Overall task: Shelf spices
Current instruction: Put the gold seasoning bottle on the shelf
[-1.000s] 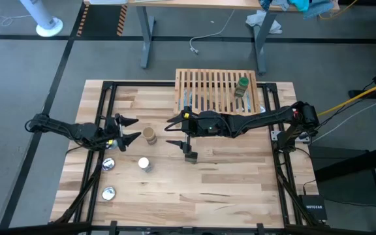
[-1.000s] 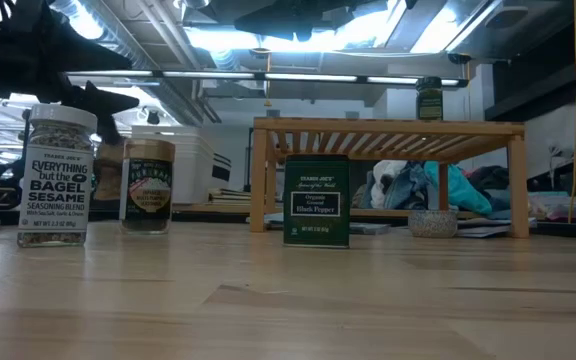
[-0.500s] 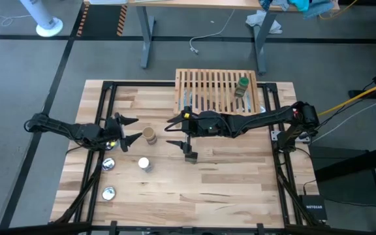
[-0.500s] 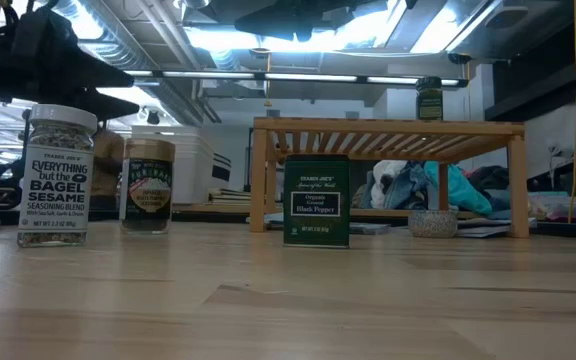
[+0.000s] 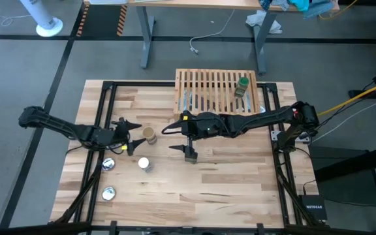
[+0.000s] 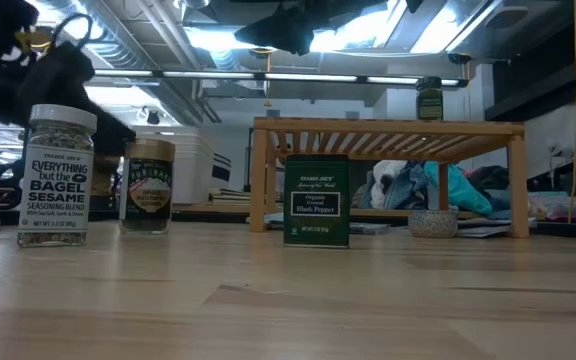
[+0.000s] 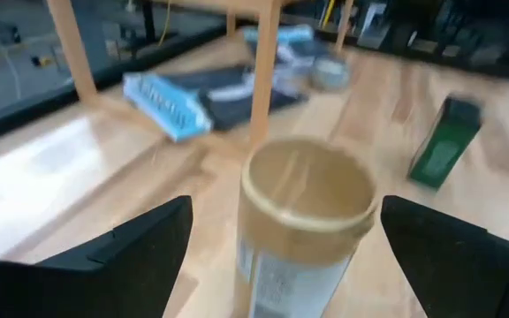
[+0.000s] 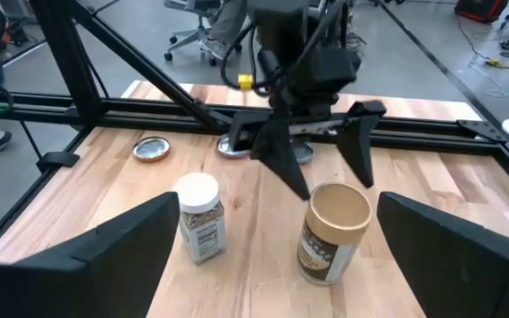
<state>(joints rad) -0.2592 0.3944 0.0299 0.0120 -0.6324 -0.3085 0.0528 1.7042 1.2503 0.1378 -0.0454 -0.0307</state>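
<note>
Dark and spread wide, the left tool (image 5: 133, 134) hangs just left of the tan-brown jar (image 5: 149, 135), its fingers (image 7: 126, 256) flanking the jar in the left wrist view without touching it. That is the relation the next move seems to turn on: the jar stands upright directly ahead of the tool's opening, so a short advance to the right should bring it between the fingers.

The right tool (image 5: 173, 138), also spread and holding nothing, hovers right of the same jar, with the dark tin (image 5: 190, 156) just near of it on the tabletop (image 5: 240, 176). The left arm looks the nearer to the jar.

The white-capped jar (image 5: 145, 164) stands nearer and slightly left of the tan-brown one. The green-lidded jar (image 5: 242, 85) is already on the shelf (image 5: 204, 88) at the far edge, toward its right end.

In the low view both tools are largely dark shapes cut off at the top, and how high the left tool hangs against the jar is hard to judge.
</note>
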